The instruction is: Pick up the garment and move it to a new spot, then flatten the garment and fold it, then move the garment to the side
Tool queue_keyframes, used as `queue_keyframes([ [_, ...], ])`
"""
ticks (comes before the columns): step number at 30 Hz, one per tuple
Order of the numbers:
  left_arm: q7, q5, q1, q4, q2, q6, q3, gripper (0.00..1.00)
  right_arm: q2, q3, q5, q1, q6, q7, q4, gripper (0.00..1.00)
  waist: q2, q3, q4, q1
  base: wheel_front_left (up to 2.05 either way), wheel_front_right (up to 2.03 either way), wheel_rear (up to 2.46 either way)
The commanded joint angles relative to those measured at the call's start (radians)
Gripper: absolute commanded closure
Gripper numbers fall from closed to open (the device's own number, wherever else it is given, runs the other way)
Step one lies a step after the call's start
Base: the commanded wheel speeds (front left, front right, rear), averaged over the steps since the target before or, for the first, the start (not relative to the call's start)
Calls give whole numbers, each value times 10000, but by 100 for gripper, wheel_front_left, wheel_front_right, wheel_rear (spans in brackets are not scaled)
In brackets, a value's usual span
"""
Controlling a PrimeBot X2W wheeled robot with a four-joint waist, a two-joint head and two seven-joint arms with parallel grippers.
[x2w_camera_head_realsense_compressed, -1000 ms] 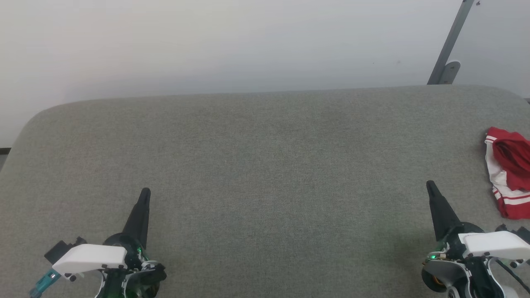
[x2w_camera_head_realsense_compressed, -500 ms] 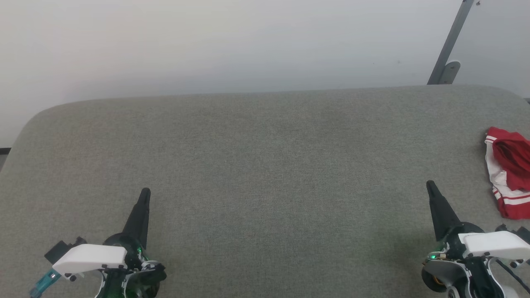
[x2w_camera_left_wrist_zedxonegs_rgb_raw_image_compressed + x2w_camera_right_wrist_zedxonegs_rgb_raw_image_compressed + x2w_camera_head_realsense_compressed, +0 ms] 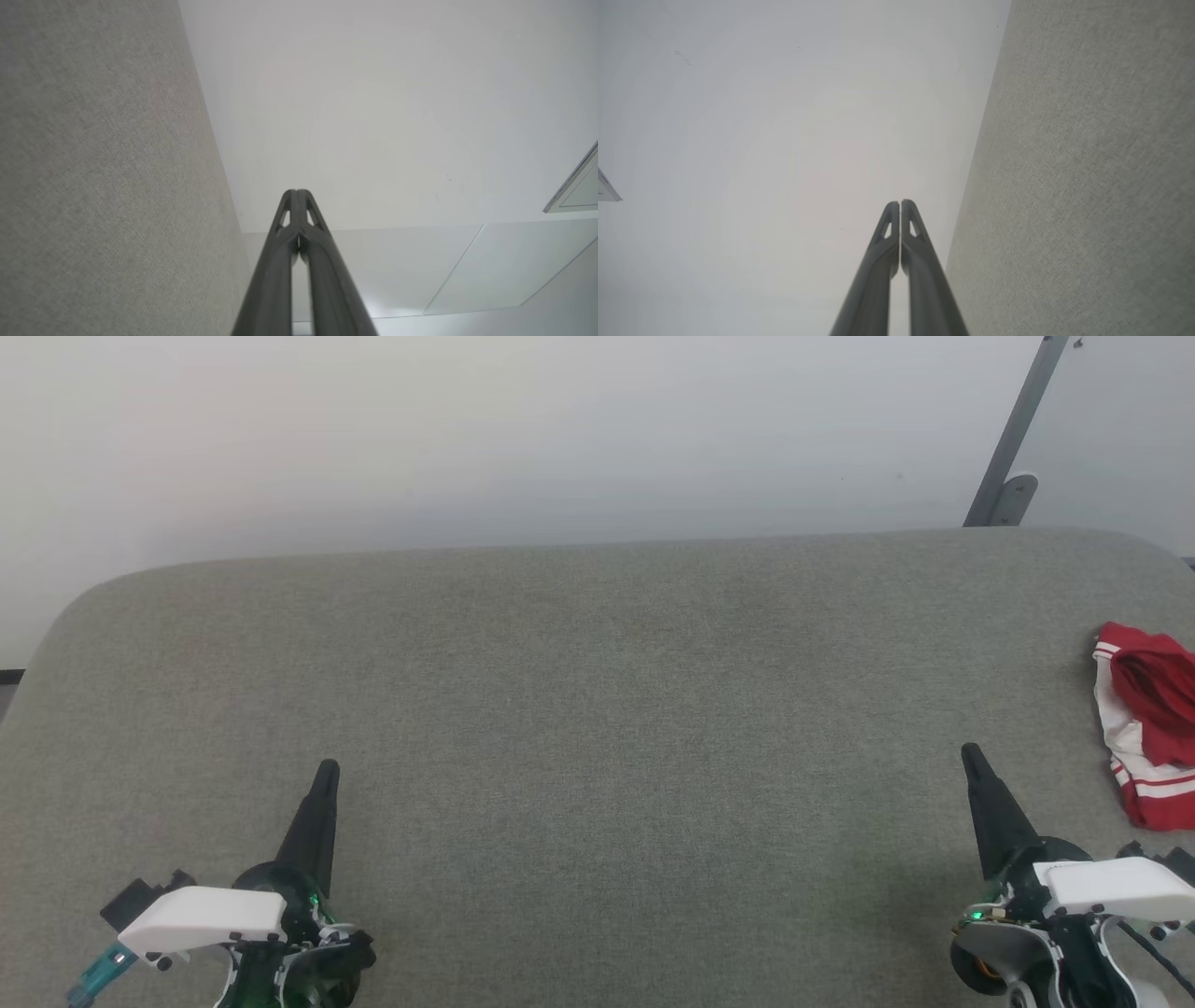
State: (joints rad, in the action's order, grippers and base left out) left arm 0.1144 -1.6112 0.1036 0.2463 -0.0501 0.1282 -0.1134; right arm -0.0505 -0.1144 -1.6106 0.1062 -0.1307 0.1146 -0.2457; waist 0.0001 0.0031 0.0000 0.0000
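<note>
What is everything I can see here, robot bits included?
garment: one, red with white and striped trim, bunched at the table's right edge
table: one, grey fabric-covered, across the foreground
wall: one, white, behind the table
metal strut: one, grey, slanting at upper right by the wall
left gripper: one, dark fingers, shut and empty, lower left
right gripper: one, dark fingers, shut and empty, lower right, apart from the garment

The left tool [image 3: 327, 768] and the right tool [image 3: 969, 750] each have two long dark fingers [image 3: 275, 270] with small triangular holes near the tips. Each wrist has a white angular cover [image 3: 201, 913] and a green light [image 3: 313, 902]; the left one also has a teal plug [image 3: 98, 975].
</note>
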Motion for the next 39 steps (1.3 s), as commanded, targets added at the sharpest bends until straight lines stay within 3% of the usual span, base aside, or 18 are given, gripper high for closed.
queue_keyframes([
  [1,30,-33,115,-12,22,49,-2,100,29,-7,-44,45,1,22,28,100,-1,0,0,0,0,0,0],
  [39,29,-34,115,-13,23,49,1,100,29,-7,-45,45,0,21,28,100,-1,0,0,0,0,0,0],
])
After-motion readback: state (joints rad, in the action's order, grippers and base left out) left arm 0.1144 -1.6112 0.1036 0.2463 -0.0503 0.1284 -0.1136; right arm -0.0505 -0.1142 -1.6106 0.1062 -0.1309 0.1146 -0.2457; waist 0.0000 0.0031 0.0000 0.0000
